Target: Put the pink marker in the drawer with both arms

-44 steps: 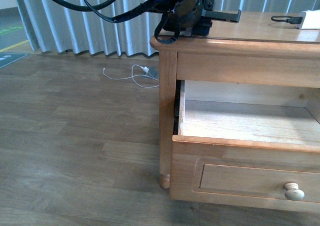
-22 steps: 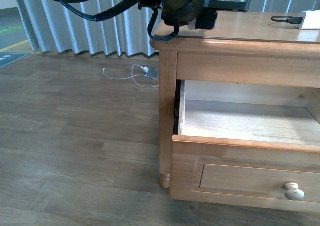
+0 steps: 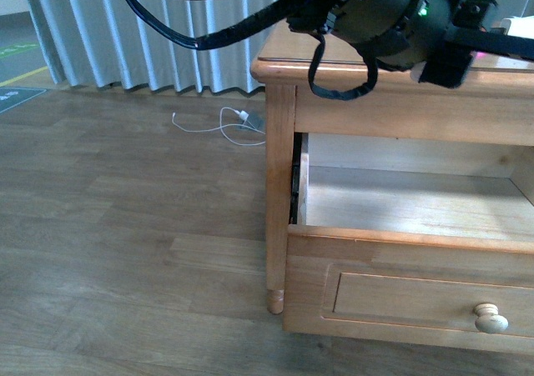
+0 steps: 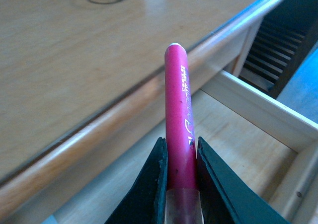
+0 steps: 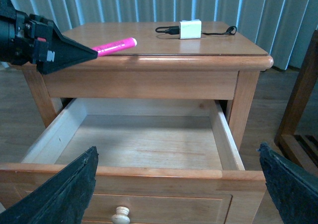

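The pink marker [image 4: 179, 114] is clamped between the black fingers [image 4: 158, 169] of my left gripper [image 4: 180, 145], its tip pointing out over the cabinet top's front edge [image 4: 149, 92]. In the right wrist view the pink marker [image 5: 115, 46] sticks out of the left gripper [image 5: 84, 54] just above the top. The drawer [image 5: 144, 139] stands pulled out below, its pale inside bare. In the front view the left arm [image 3: 392, 13] hangs over the cabinet above the drawer [image 3: 400, 201]. My right gripper [image 5: 177, 149] is wide open in front of the drawer's knob [image 5: 120, 215].
A white charger block [image 5: 190, 29] with a black cable lies at the back of the cabinet top [image 5: 164, 47]. A white cable [image 3: 234, 122] lies on the wooden floor by the curtain. Dark wooden furniture [image 5: 298, 110] stands beside the cabinet.
The left arm has swung to the right across the cabinet top and come forward toward its front edge, carrying the marker. The drawer has stayed open as it was.
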